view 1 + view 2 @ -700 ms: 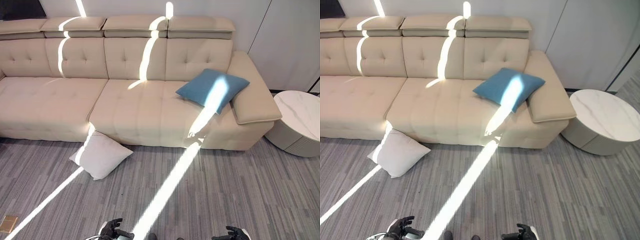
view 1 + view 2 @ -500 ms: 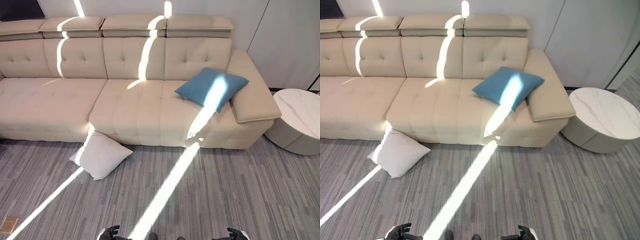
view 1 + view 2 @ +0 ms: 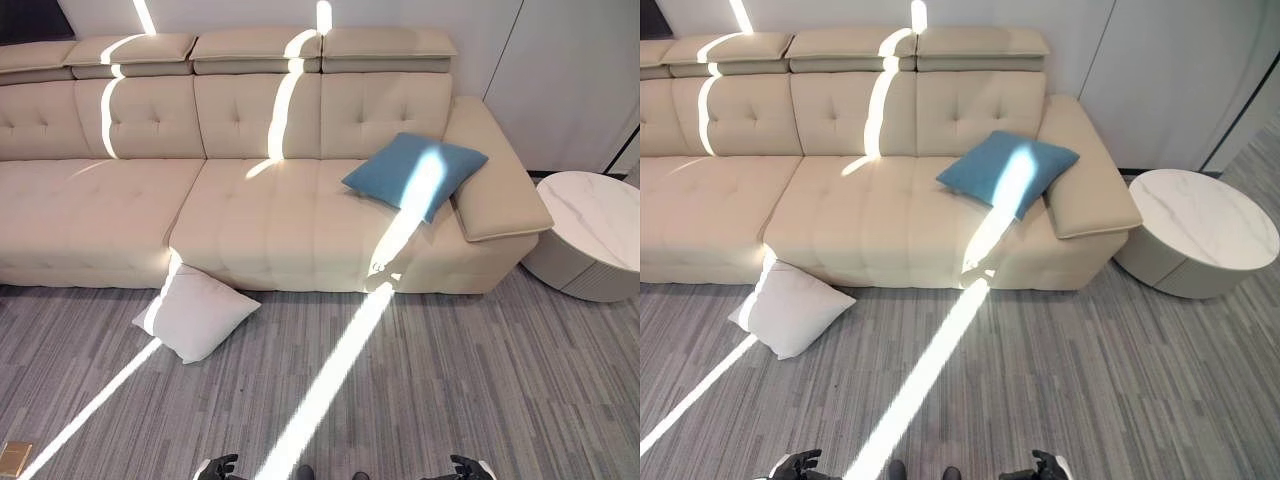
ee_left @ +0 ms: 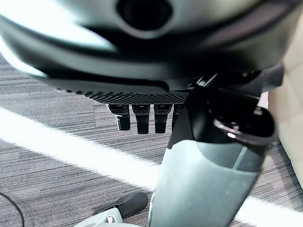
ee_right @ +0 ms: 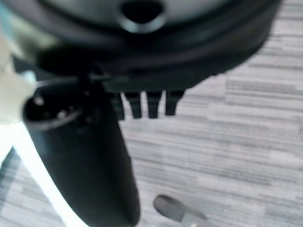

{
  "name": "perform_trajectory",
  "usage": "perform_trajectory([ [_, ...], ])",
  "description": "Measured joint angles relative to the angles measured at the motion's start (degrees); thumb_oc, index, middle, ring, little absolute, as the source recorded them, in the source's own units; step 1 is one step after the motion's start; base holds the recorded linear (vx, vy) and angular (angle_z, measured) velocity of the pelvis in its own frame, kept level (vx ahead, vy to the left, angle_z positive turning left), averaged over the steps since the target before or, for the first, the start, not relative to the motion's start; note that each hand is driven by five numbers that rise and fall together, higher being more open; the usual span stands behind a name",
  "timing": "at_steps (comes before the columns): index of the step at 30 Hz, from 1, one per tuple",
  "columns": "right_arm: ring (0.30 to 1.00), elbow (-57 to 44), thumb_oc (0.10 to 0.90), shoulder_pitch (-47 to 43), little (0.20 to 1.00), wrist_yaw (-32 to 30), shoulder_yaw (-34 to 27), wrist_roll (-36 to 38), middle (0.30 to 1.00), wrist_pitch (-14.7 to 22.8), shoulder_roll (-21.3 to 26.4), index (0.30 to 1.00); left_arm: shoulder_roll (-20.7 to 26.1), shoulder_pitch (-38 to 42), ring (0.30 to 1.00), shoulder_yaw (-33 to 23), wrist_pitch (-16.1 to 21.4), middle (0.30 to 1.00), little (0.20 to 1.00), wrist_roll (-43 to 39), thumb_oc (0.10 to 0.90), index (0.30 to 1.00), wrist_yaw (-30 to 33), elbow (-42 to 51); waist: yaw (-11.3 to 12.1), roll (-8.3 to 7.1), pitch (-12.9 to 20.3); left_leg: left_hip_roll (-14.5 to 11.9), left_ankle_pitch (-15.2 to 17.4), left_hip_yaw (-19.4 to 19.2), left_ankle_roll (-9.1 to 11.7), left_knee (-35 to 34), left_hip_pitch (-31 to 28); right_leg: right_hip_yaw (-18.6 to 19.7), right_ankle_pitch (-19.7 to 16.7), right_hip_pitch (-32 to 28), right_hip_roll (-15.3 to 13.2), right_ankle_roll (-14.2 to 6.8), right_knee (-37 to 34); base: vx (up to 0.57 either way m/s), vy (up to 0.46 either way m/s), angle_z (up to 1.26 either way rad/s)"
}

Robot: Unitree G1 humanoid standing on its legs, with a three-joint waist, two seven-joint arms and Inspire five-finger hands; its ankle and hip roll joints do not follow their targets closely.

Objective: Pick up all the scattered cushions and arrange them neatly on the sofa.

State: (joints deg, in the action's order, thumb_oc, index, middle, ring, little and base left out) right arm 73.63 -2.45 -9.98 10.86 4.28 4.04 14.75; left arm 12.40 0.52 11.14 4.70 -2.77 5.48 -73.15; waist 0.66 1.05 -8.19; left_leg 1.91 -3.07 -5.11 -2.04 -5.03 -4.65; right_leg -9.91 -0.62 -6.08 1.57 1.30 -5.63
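Observation:
A white cushion (image 3: 194,312) lies on the grey floor, leaning against the front of the beige sofa (image 3: 250,205). A blue cushion (image 3: 413,174) rests on the sofa seat at its right end, tilted against the armrest (image 3: 495,185). My left hand (image 3: 218,466) and right hand (image 3: 462,467) hang low at the bottom edge of the eye views, far from both cushions. In the wrist views each hand's fingers (image 4: 137,117) (image 5: 146,104) point straight down over the floor, holding nothing.
A round white marble-top table (image 3: 596,230) stands on the floor right of the sofa. A small brass floor plate (image 3: 12,458) sits at the lower left. Bright sun stripes cross the sofa and floor. White wall panels rise behind the table.
The whole picture has shifted as the camera moved; sofa and cushions sit slightly further left. Both hands have stayed at about the same height. The cushions have not moved.

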Motion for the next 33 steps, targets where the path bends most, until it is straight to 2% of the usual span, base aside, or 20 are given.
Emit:
perform_trajectory([
  [3, 0.900, -0.14, 0.800, -0.14, 0.900, 0.01, 0.10, -0.11, 0.900, -0.23, -0.08, 0.900, 0.03, 0.09, 0.900, 0.01, 0.00, 0.900, 0.900, 0.61, 0.800, 0.900, 0.02, 0.04, -0.01, -0.08, 0.01, -0.05, 0.00, -0.13, 0.00, 0.00, 0.21, 0.10, -0.07, 0.30, 0.03, -0.10, 0.00, -0.05, -0.025, -0.03],
  [7, 0.900, -0.33, 0.800, -2.46, 0.900, 0.00, 1.25, -0.94, 0.900, -0.56, -0.61, 0.900, 0.96, 1.92, 0.900, 0.12, -0.02, 0.900, 0.900, 0.56, 0.800, 0.900, 0.28, -0.03, 0.06, -0.45, -0.78, -1.17, -0.22, -1.77, 0.17, 1.17, 4.23, 0.49, 0.70, 5.81, 0.15, -1.68, 4.09, -0.09, -0.084, -0.20],
  [12, 0.900, -0.10, 0.800, -2.04, 0.900, -0.02, 1.17, -1.22, 0.900, -0.89, -0.69, 0.900, 0.74, 2.42, 0.900, 0.13, -0.07, 0.900, 0.900, 0.56, 0.800, 0.900, 0.18, -0.16, -0.16, -0.73, -1.10, -1.10, -0.61, -0.71, 0.74, 0.46, 3.83, -0.96, 0.25, 4.52, 0.26, -0.89, 2.12, 0.06, -0.114, 0.09],
  [14, 0.900, 0.22, 0.800, -1.82, 0.900, -0.02, 1.16, -1.20, 0.900, -0.96, -0.66, 0.900, 0.59, 2.44, 0.900, 0.08, -0.04, 0.900, 0.900, 0.53, 0.800, 0.900, 0.22, 0.01, 0.04, -0.79, -1.50, -1.16, -0.32, -0.34, 1.69, 2.14, 4.67, -0.97, 0.15, 4.10, 0.50, -0.68, 1.32, -0.02, -0.135, 0.15],
  [16, 0.900, 0.24, 0.800, -2.12, 0.900, -0.07, 1.13, -1.17, 0.900, -0.90, -0.65, 0.900, 1.23, 3.66, 0.900, -0.17, 0.12, 0.900, 0.900, 0.39, 0.800, 0.900, 0.41, -0.03, 0.20, -2.19, -3.15, -0.20, -0.03, 0.16, 2.49, 9.64, 8.55, -1.07, -0.72, 3.40, -0.60, 0.73, 0.44, -0.01, -0.126, 0.15],
  [17, 0.900, 0.17, 0.800, -3.45, 0.900, -0.15, 1.15, -1.12, 0.900, -0.79, -0.51, 0.900, 1.56, 5.42, 0.900, -0.63, 0.17, 0.900, 0.900, -0.61, 0.800, 0.900, 0.55, -0.47, 0.42, -3.18, -4.67, 0.13, 0.28, 1.08, 4.55, 19.81, 13.81, -1.23, -1.64, 3.25, -1.54, 3.15, 0.36, 0.12, -0.115, 0.01],
  [18, 0.900, 0.13, 0.800, -4.09, 0.900, -0.16, 1.17, -1.06, 0.900, -0.66, -0.52, 0.900, 1.68, 6.00, 0.900, -0.66, 0.18, 0.900, 0.900, -0.62, 0.800, 0.900, 0.64, -0.59, 0.58, -3.89, -5.45, -0.02, 0.24, 1.37, 5.72, 23.92, 16.08, -1.27, -1.78, 3.03, -1.76, 3.73, 0.36, 0.18, -0.073, 0.02],
  [19, 0.900, 0.20, 0.800, -4.40, 0.900, -0.19, 1.03, -0.84, 0.900, -0.66, -0.50, 0.900, 1.64, 6.63, 0.900, -0.62, 0.13, 0.900, 0.900, -0.64, 0.800, 0.900, 0.67, -0.63, 0.34, -3.94, -5.78, -0.31, 0.66, 1.71, 6.25, 26.99, 17.57, -1.19, -0.60, 2.56, -1.65, 4.85, 0.26, 0.17, -0.036, 0.05],
  [21, 0.900, 0.38, 0.800, -4.82, 0.900, -0.19, 1.04, -0.39, 0.900, -0.68, -0.51, 0.900, 1.48, 7.16, 0.900, -0.38, -0.05, 0.900, 0.900, -0.64, 0.800, 0.900, 0.90, -0.68, 0.08, -4.16, -5.99, -1.38, 0.87, 1.92, 5.92, 29.40, 19.20, -1.48, -0.18, 1.69, -1.27, 4.95, -0.09, 0.13, 0.025, 0.09],
  [24, 0.900, 0.39, 0.800, -4.21, 0.900, -0.26, 1.19, 0.34, 0.900, -0.77, -0.27, 0.900, 1.48, 6.82, 0.900, 0.12, -0.05, 0.900, 0.900, -0.60, 0.800, 0.900, 1.44, -0.77, -0.07, -4.26, -6.12, -3.11, 0.48, 2.69, 6.32, 17.46, 17.85, -1.54, 0.13, 1.56, -0.12, 3.76, -0.08, 0.17, 0.078, -0.01],
  [25, 0.900, 0.46, 0.800, -4.22, 0.900, -0.27, 1.20, 0.44, 0.900, -0.87, -0.20, 0.900, 1.54, 6.81, 0.900, 0.11, -0.06, 0.900, 0.900, -0.60, 0.800, 0.900, 1.47, -0.99, 0.11, -4.14, -6.20, -3.13, -0.26, 2.76, 7.02, 12.10, 16.98, -1.10, 0.27, 1.64, 0.05, 3.52, -0.07, 0.24, 0.159, -0.20],
  [26, 0.900, 0.50, 0.800, -4.67, 0.900, -0.39, 1.30, 0.79, 0.900, -0.87, 0.21, 0.900, 1.47, 6.80, 0.900, 0.65, -0.09, 0.900, 0.900, -0.61, 0.800, 0.900, 1.48, -0.98, 0.23, -4.41, -7.01, -1.89, -1.01, 5.51, 8.04, 6.09, 17.01, 0.09, 0.30, 1.92, 0.18, 3.28, 0.29, 0.24, 0.185, -0.44],
  [30, 0.900, 0.79, 0.800, -5.01, 0.900, -0.40, 1.16, 0.81, 0.900, -0.71, 0.43, 0.900, 0.91, 4.73, 0.900, 0.55, -1.17, 0.900, 0.900, -0.57, 0.800, 0.900, 1.35, -1.40, 1.06, -3.64, -6.75, -1.88, -2.69, 5.49, 5.48, 3.09, 14.65, 4.15, 1.24, -0.02, 0.86, 2.04, 0.31, 0.18, 0.163, -0.69],
  [31, 0.900, 0.71, 0.800, -4.57, 0.900, -0.44, 1.15, 0.81, 0.900, -0.75, 0.85, 0.900, 0.37, 4.22, 0.900, 0.73, -1.15, 0.900, 0.900, -0.54, 0.800, 0.900, 1.33, -1.96, 0.99, -2.55, -5.91, -2.49, -3.60, 5.34, 4.90, 3.32, 12.93, 4.93, 2.11, -0.90, 1.32, 1.28, 0.39, 0.14, 0.193, -0.42],
  [32, 0.900, 0.74, 0.800, -4.18, 0.900, -0.52, 1.16, 0.80, 0.900, -0.77, 0.86, 0.900, 0.24, 4.44, 0.900, 1.21, -1.16, 0.900, 0.900, -0.56, 0.800, 0.900, 1.34, -1.98, 0.93, -2.07, -5.48, -2.41, -6.05, 4.54, 1.66, 2.58, 12.01, 5.44, 2.64, -1.21, 1.11, 0.87, 0.42, 0.18, 0.258, -0.47],
  [33, 0.900, 0.83, 0.800, -3.92, 0.900, -0.34, 1.20, 0.78, 0.900, -0.87, 0.34, 0.900, 0.47, 5.45, 0.900, 1.59, -1.18, 0.900, 0.900, -0.56, 0.800, 0.900, 1.34, -1.91, 1.30, -2.67, -5.03, -1.43, -5.36, 3.85, 0.61, 2.09, 11.15, 5.53, 3.23, -0.56, -0.20, -1.10, 2.20, 0.17, 0.245, -0.55],
])
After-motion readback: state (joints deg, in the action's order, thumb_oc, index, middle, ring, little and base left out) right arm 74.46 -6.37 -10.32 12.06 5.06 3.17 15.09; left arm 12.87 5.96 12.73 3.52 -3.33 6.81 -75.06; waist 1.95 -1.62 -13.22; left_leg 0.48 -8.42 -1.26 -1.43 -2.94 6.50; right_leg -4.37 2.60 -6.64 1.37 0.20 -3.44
